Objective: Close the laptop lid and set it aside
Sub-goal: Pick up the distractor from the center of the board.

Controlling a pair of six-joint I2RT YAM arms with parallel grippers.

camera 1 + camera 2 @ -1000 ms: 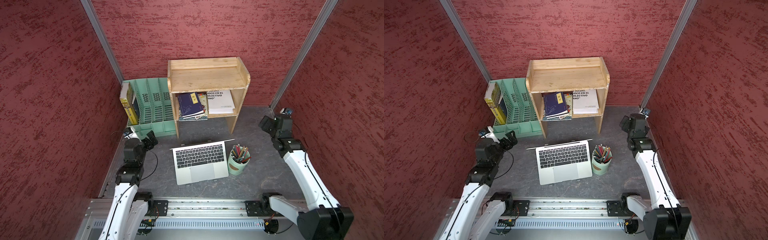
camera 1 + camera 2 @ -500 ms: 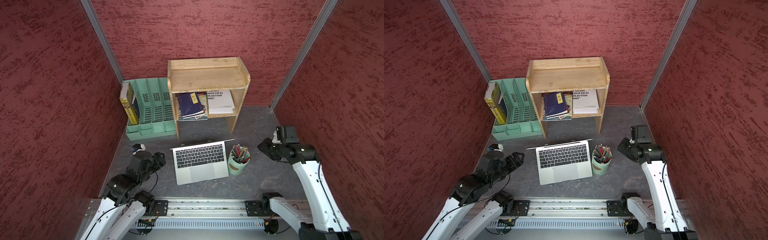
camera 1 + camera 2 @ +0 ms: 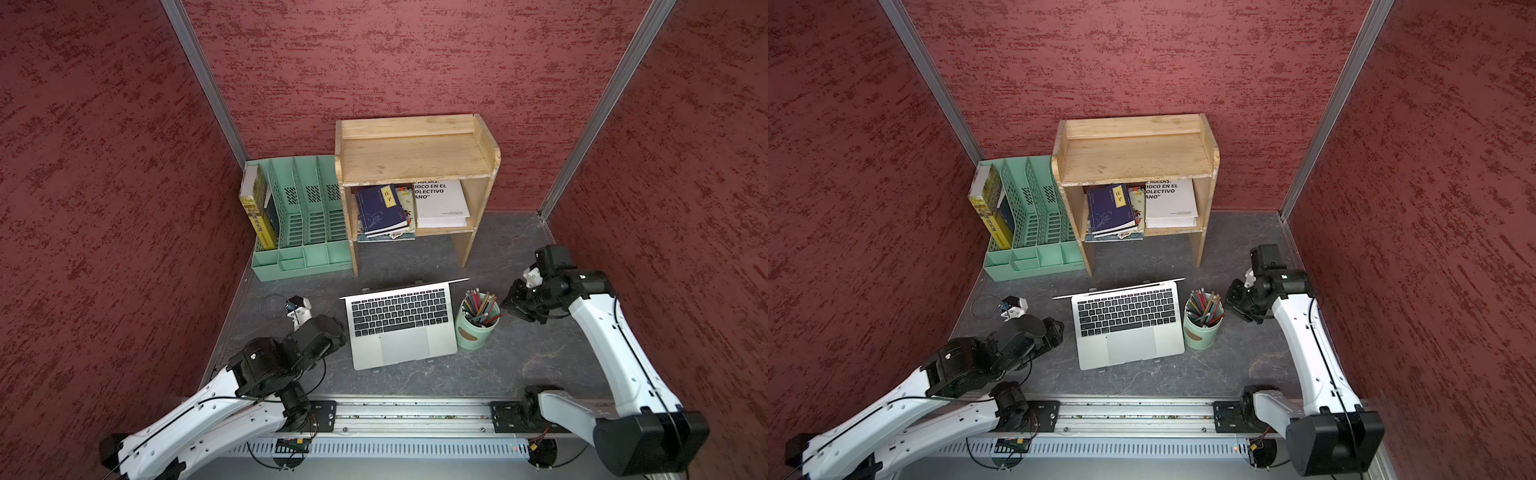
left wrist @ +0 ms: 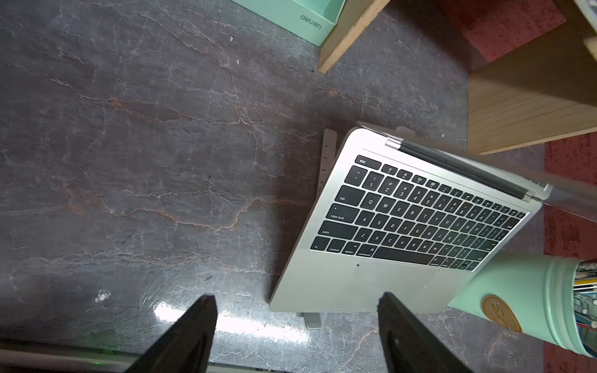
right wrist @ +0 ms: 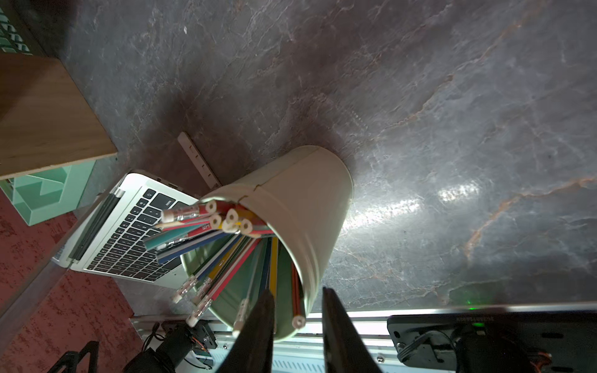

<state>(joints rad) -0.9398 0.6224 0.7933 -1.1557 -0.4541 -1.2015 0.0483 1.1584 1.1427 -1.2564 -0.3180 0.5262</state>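
Note:
The silver laptop [image 3: 405, 347] lies open mid-table on a folding stand [image 4: 326, 161], keyboard up. Its lid [image 3: 405, 286] stands about upright and shows as a thin edge in both top views. My left gripper [image 4: 295, 300] hangs open just off the laptop's left front corner [image 4: 277, 303] with nothing between its fingers. In a top view it [image 3: 336, 332] sits beside the laptop's left edge. My right gripper [image 5: 297, 290] hovers at the right rim of the pencil cup [image 5: 307, 210]. Its jaws stand narrowly apart and hold nothing. The cup's rim lines up with that gap; whether they touch is unclear.
The mint pencil cup [image 3: 478, 328] stands against the laptop's right edge. Behind the laptop are a wooden shelf [image 3: 415, 153] with books and a mint file organiser [image 3: 303, 216]. Red walls close in the left, back and right. Bare dark tabletop [image 3: 519, 249] lies to the back right.
Both arms swung from the back sides toward the laptop: the left came down beside its left edge, the right went to the pencil cup. The right jaws narrowed a lot, the left slightly.

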